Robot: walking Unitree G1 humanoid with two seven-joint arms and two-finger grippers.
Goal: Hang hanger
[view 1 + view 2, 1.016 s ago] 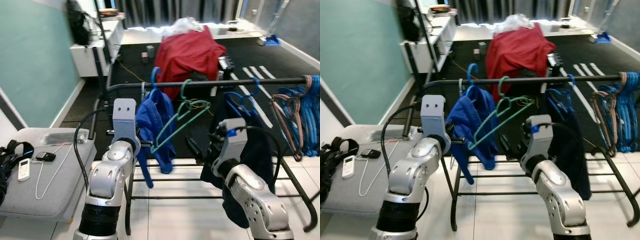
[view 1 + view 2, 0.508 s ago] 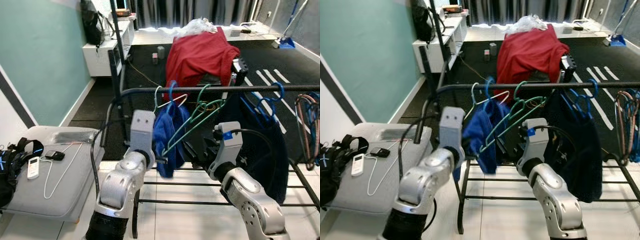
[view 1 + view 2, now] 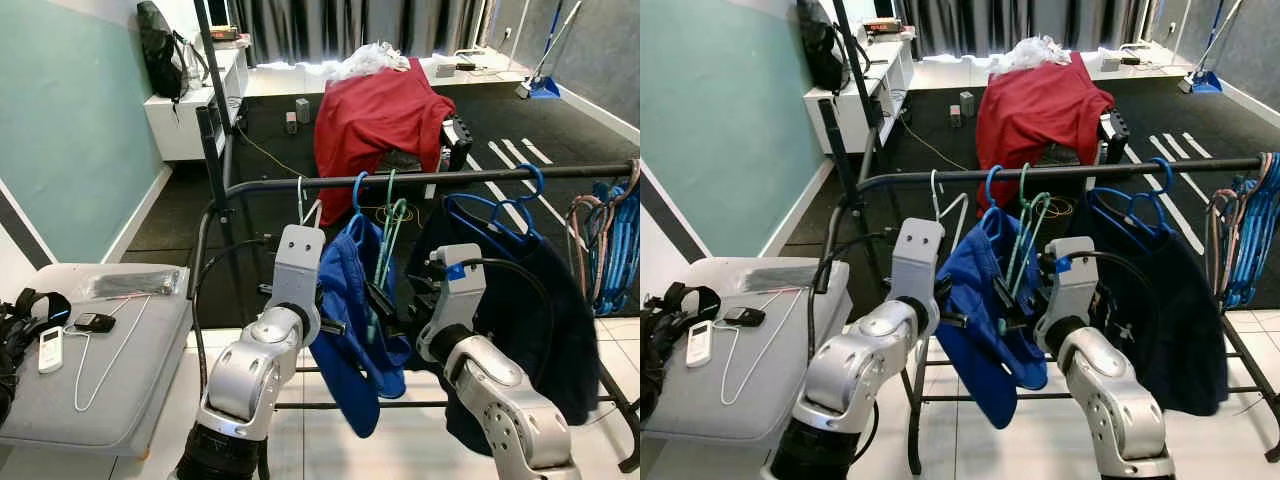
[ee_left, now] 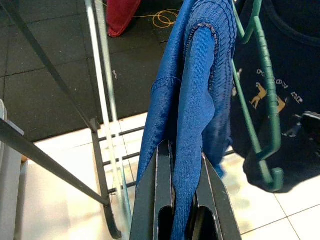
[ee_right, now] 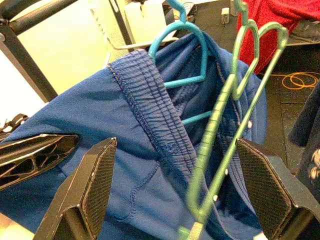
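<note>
Right now our left gripper (image 4: 182, 200) is closed on a fold of the blue garment (image 3: 360, 330) — in the left wrist view the cloth runs down between the two black fingers (image 4: 162, 190), which sit tight against it on either side. Our right gripper (image 5: 175, 200) stands wide open, its two fingers well apart, with the green hanger (image 5: 225, 120) and the blue cloth lying between them but not touching either pad (as far as we can see from the wrist camera).

The blue garment hangs on a blue hanger (image 3: 357, 195), whose hook sits over the black rail (image 3: 440, 178) of the clothes rack. Just beside it, the green hanger (image 3: 390, 240) also hooks over the rail and hangs nearly edge-on to us, bare of clothing. A thin white hanger (image 3: 305, 205) hangs on the rail on the other side of the blue one. Further along the rail to our right we see a dark garment (image 3: 530, 320) on another blue hanger (image 3: 500, 205), and then a bunch of blue hangers (image 3: 610, 240) near the rail's end.

Beyond the rack, a red cloth (image 3: 375, 115) is draped over something on the dark floor. To our left, a grey cushioned seat (image 3: 90, 380) carries a white remote (image 3: 50, 348), a small dark device (image 3: 92, 322) and a white cord (image 3: 105, 360) — all lying flat.
</note>
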